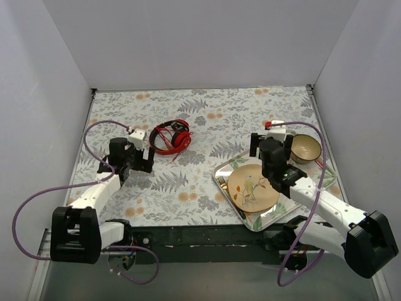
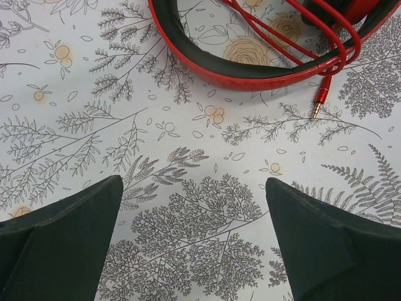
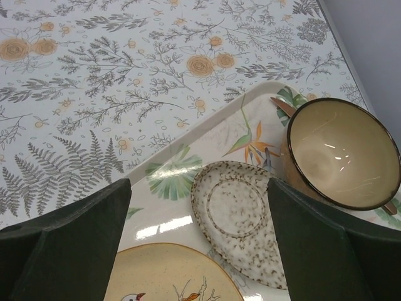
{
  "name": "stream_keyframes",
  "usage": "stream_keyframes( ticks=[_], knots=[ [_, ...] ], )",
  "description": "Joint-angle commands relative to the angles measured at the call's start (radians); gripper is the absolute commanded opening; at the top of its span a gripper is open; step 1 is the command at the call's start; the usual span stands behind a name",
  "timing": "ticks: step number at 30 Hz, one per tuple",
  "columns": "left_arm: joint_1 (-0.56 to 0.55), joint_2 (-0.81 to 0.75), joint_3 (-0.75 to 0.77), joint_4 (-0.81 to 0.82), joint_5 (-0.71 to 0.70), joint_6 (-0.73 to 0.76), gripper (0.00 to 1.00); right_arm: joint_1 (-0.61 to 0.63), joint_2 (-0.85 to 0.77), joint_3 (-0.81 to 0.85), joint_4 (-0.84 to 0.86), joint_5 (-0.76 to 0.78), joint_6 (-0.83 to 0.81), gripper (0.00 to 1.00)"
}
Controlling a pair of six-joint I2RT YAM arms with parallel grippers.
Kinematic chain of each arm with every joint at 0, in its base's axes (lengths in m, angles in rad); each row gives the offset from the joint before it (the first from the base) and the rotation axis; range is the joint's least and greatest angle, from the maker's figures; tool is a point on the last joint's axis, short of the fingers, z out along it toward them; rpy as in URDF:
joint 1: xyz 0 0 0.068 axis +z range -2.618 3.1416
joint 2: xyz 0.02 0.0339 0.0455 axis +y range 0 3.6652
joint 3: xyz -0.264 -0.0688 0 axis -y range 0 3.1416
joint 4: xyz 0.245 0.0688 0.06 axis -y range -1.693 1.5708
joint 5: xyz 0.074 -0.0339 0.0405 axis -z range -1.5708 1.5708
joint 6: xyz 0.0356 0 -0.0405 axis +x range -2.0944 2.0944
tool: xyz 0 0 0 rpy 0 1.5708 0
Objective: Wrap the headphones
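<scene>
— Headphones (image 1: 172, 138): position?
— Flat on the table (image 1: 188, 188), left of centre and toward the far side. Red earcups sit at the right end of the set, and the band curves round to the left.

— Cable (image 2: 282, 37)?
— Thin and red. Several strands cross the inside of the band's curve and bend back at its edge. The plug (image 2: 319, 103) lies bare on the floral surface, just outside the band. How the strands run around the earcups I cannot tell.

— Left gripper (image 2: 193, 188)?
— Jaws spread wide, nothing between them but patterned table. It stands just beside the headphones, on their near left side, and is not touching them. In the left wrist view the band fills the upper edge, apart from both fingertips.

— Right gripper (image 3: 199, 188)?
— Also spread wide and empty. It hangs over the far left part of the tray (image 1: 222, 172), well apart from the headphones.

— Contents of the tray?
— Near the middle, a yellow plate (image 1: 252, 188) with a bird motif. A speckled saucer (image 3: 235, 219) shows between the right fingers, beyond the plate. A cream bowl (image 1: 306, 148) with a dark rim stands at the far right, tilted and just beside the saucer. Whether the bowl rests fully on the tray I cannot tell.
</scene>
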Motion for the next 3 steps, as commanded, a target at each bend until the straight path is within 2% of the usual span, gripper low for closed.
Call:
stream_keyframes(
  ticks=[1,3],
  knots=[
    [0.026,-0.032,0.008,-0.021,0.061,-0.012,0.98,-0.002,-0.011,0.021,0.030,0.011,0.009,0.97],
    [0.035,-0.030,0.010,-0.027,0.080,-0.011,0.98,-0.002,-0.033,0.010,0.050,0.000,-0.001,0.97]
  ],
)
